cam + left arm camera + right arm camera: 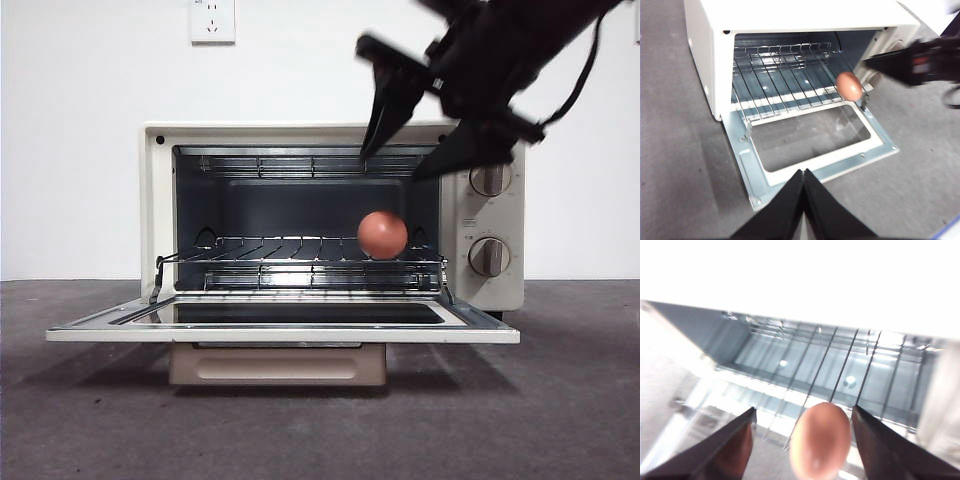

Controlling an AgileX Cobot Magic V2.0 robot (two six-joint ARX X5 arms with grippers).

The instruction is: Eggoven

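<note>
The cream toaster oven (155,200) stands with its glass door (280,333) folded down flat. The reddish-brown egg (382,235) lies on the wire rack (300,250) at its front right. My right gripper (395,162) is open and hangs just above the egg, at the oven's top right edge, not touching it. In the right wrist view the egg (820,440) shows between and below the open jaws of my right gripper (803,412). My left gripper (803,171) is shut and empty, hovering in front of the door's edge; the egg (849,86) and the right arm (920,62) show beyond it.
Two grey dials (490,180) (488,256) sit on the oven's right panel. The tan bar handle (277,365) hangs under the open door. The oven stands on a dark grey table (90,420) before a white wall with a socket (212,20).
</note>
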